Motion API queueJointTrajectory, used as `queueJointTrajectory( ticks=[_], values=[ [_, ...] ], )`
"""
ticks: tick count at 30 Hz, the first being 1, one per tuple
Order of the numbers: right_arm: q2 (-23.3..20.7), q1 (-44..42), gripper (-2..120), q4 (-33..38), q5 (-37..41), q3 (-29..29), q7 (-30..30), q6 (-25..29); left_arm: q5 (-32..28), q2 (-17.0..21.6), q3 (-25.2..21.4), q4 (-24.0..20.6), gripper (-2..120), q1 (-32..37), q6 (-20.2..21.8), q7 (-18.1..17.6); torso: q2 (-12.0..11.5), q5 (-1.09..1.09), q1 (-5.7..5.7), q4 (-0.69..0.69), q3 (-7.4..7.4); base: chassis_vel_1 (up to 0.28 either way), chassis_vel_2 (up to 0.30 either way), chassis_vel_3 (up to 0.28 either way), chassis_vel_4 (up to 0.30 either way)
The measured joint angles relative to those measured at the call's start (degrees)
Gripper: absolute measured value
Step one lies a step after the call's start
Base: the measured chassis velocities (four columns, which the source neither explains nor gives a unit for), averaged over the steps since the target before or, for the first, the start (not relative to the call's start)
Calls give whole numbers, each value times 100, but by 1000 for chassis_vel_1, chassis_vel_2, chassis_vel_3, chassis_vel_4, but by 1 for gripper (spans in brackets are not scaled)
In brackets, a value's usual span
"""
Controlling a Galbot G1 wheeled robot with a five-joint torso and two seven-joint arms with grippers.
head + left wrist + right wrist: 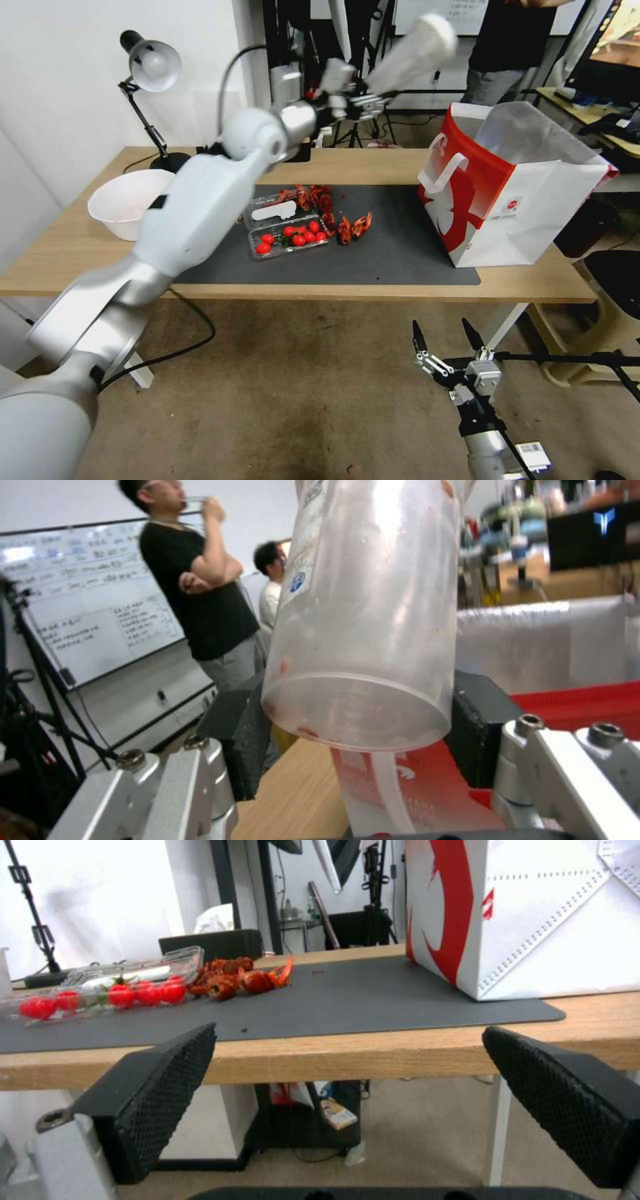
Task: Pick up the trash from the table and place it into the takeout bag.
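The left gripper (363, 100) is raised above the far edge of the long light-wood table (333, 163), its fingers (230, 750) pinching a clear, stained plastic cup (413, 50). The cup lies tilted in the grip, well above the table and short of the tall red-and-white paper takeout bag (507, 193). The bag stands open on the right end of the dark grey mat (400, 247), near the table's right edge.

The right gripper (448, 337) hangs in front of the table's near edge, toward the right end, fingers (167, 1085) spread and holding nothing.

Remaining on the mat toward its middle: a clear plastic clamshell tray of red cherry tomatoes (290, 237) and a scatter of red crayfish shells (350, 227) just beside it. A white plastic bowl (127, 200) sits at the table's left end, a black desk lamp (150, 67) at the far left corner.

Risks, as judged: the cup is smooth and held at a slant, so it may slip or rotate in the grip during transfer. A release short of the bag's mouth would drop it onto the table or floor. The light bag could tip if its rim or white strap handle (447, 170) is struck.
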Motion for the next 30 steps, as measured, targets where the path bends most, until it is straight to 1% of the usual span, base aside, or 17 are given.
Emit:
queueJointTrajectory(
  ticks=[2, 3, 4, 7, 8, 9, 12, 14, 30],
  values=[
    [30, 5, 100, -18, -9, 1, -3, 5, 335, -173, 342, 89, 53, -202, -19, -81, 0, 1, 0, 0, -1, 0, 0, 0, 0],
    [45, 6, 100, -26, -16, 1, -5, 7, 616, -226, 528, 135, 53, -301, -57, -100, 0, 0, 0, -1, 0, 0, 0, 0, 0],
    [45, 6, 100, -26, -16, 1, -5, 7, 616, -226, 528, 135, 53, -301, -57, -100, 0, 0, 0, -1, 0, 0, 0, 0, 0],
    [78, 9, 100, -37, -29, 0, -10, 16, 1544, -311, 964, 253, 53, -582, -230, -84, 0, -1, 0, 1, 0, 0, 0, 0, 0],
    [86, 10, 100, -38, -30, 0, -11, 18, 1668, -337, 1016, 268, 53, -638, -245, -84, 0, -1, 0, 1, 0, 0, 0, 0, 0],
    [86, 10, 100, -38, -30, 0, -11, 18, 1668, -337, 1016, 268, 53, -638, -245, -84, 0, -1, 0, 1, 0, 0, 0, 0, 0],
    [101, 10, 100, -45, -31, 1, -12, 22, 1939, -406, 1151, 310, 53, -779, -304, -67, 0, -1, -1, 0, -1, 0, 0, 0, 0],
    [107, 11, 100, -47, -32, 1, -13, 23, 1982, -426, 1205, 323, 53, -824, -316, -61, 0, -1, 0, -1, 0, 0, 0, 0, 0],
    [133, 16, 100, -60, -34, 11, -15, 30, 2079, -450, 1469, 374, 53, -842, -328, -73, 0, -1, 0, 0, 0, 0, 0, 0, 0]
  ],
)
